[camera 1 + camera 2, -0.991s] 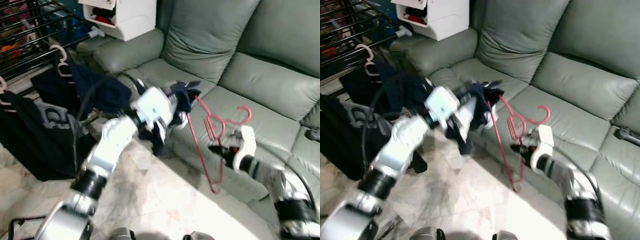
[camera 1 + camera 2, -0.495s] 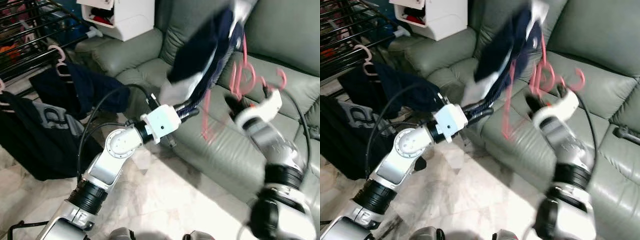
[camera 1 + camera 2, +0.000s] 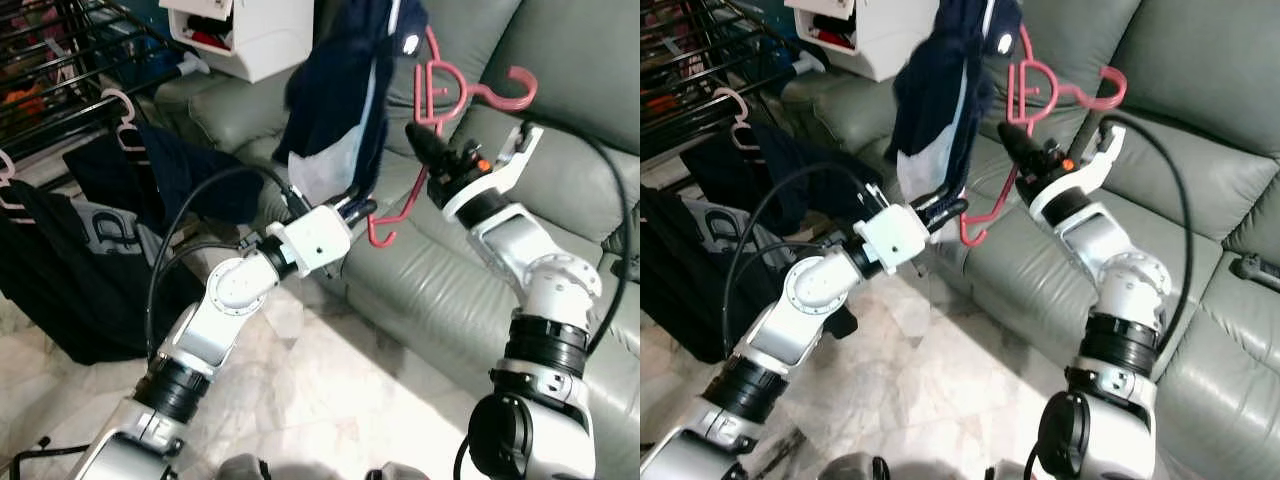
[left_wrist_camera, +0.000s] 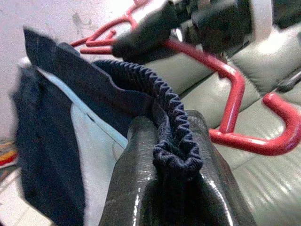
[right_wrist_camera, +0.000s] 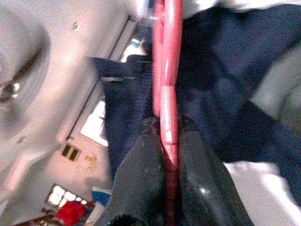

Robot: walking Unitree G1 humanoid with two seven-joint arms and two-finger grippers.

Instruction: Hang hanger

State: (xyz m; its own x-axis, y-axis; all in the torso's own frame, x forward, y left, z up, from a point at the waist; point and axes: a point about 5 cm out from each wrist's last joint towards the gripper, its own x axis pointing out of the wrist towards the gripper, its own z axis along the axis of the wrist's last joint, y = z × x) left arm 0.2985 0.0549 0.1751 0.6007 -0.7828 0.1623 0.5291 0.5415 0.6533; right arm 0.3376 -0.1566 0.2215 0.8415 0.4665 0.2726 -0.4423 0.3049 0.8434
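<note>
Right gripper (image 5: 165, 155) pinches the red hanger (image 3: 440, 85); left gripper (image 4: 176, 141) clamps its navy garment (image 3: 345, 80) above the sofa (image 3: 560, 180).

A grey-green leather sofa (image 3: 560, 190) occupies the right side. A black drying rack (image 3: 60, 70) carries dark clothes (image 3: 80, 260) on hangers at left. A white cabinet (image 3: 250, 35) stands behind.

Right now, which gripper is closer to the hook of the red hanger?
Right. The right gripper is clamped on the red hanger just below its hook. The left gripper sits lower, pinching the waistband of the navy shorts near the hanger's bottom corner.
</note>
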